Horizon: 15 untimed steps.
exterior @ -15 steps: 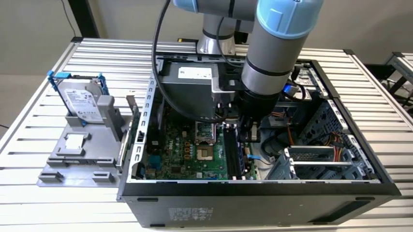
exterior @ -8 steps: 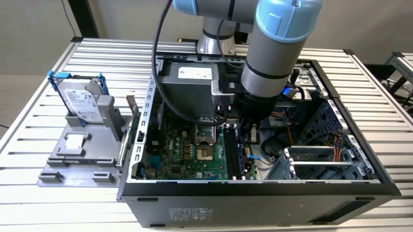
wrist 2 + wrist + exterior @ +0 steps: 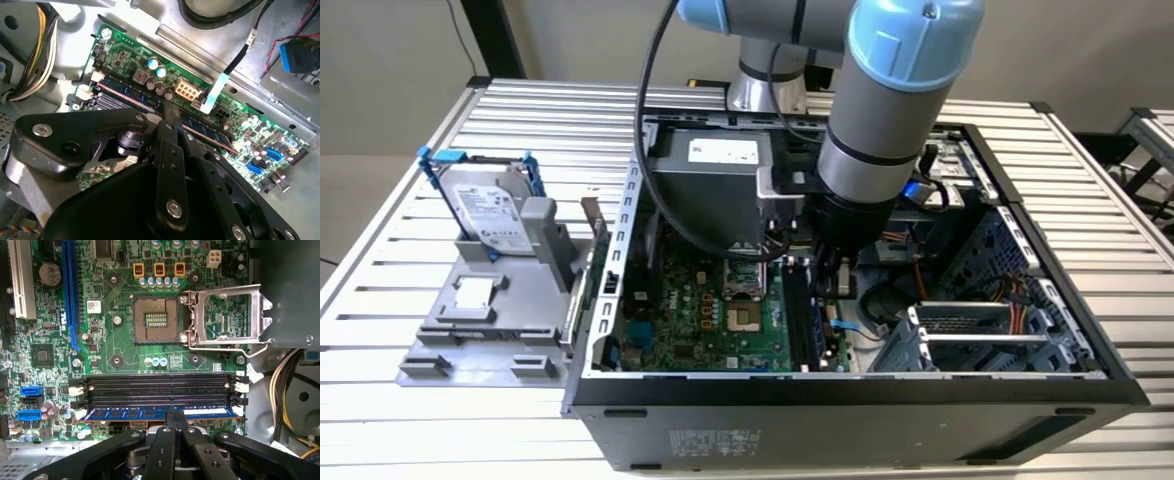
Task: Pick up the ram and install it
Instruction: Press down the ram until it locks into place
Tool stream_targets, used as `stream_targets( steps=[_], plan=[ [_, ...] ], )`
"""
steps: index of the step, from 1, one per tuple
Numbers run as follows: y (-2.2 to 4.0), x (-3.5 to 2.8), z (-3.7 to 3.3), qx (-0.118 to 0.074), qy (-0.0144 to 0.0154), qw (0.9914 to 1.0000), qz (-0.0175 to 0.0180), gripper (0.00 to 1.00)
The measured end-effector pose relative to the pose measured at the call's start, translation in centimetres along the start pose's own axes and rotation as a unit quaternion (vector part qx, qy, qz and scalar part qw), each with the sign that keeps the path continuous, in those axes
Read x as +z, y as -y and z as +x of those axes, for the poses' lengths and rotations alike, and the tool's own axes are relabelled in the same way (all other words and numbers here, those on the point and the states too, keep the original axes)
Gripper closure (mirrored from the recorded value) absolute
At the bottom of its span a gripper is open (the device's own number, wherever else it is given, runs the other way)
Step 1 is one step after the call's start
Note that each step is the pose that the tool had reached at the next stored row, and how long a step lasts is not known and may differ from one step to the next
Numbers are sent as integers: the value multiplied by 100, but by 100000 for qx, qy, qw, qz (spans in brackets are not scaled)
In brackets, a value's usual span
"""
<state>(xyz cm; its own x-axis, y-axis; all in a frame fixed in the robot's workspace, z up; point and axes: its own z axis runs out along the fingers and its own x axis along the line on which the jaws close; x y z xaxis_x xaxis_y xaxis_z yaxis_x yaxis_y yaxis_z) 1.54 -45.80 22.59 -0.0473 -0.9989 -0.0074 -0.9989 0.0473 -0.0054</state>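
The ram (image 3: pixel 125 414) is a thin blue stick lying along the black slot nearest my gripper (image 3: pixel 175 416), on the green motherboard (image 3: pixel 115 345). My fingers are closed together over its middle. In the second wrist view the ram (image 3: pixel 207 134) runs edge-on across the board, with my gripper (image 3: pixel 170 116) pinched on its top edge. Whether it is fully seated in the slot I cannot tell. Three empty black slots (image 3: pixel 160 382) lie just beside it. In the exterior view my gripper (image 3: pixel 834 275) reaches down inside the open computer case (image 3: pixel 854 390).
An open CPU socket (image 3: pixel 157 320) with a raised metal frame (image 3: pixel 227 315) sits beyond the slots. Cable bundles (image 3: pixel 285 385) and the power supply (image 3: pixel 720 170) crowd the case. A drive cage (image 3: pixel 974 335) stands at the exterior view's right. A hard drive (image 3: pixel 494 210) rests on a grey fixture outside.
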Motion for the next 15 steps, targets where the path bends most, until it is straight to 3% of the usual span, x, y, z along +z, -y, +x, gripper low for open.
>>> stream_targets(
  steps=[1, 15],
  plan=[
    [0, -57, 4, -5, -113, 100000, -23, 100],
    [3, -691, 0, -7, -118, 100000, -22, 100]
  ],
)
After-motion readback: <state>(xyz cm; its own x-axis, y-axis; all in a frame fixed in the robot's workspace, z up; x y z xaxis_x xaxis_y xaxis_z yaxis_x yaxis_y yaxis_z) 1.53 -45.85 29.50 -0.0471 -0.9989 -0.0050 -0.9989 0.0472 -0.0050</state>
